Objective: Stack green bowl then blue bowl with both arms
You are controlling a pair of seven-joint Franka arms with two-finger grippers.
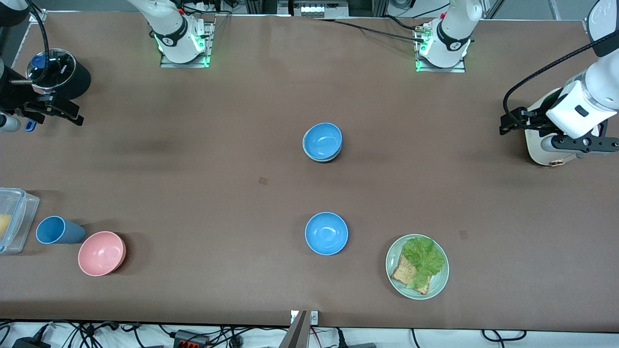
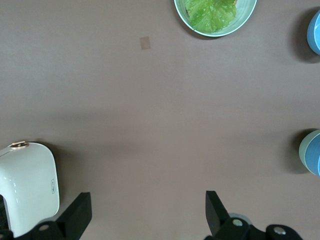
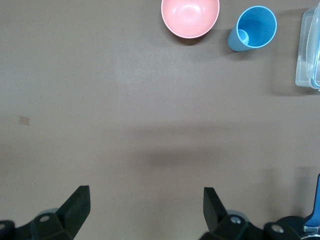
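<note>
Front view: blue bowl (image 1: 322,139) nested in green bowl (image 1: 306,150), mid-table.

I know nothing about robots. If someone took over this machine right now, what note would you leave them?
Left hand: open, holding nothing, waiting over the table's left-arm end beside a white appliance.
Right hand: open, holding nothing, waiting over the right-arm end.
Mid-table, a blue bowl already sits nested in the green bowl.
The second blue bowl stands alone, nearer the front camera.
Left to do: perhaps stack that one too.
</note>
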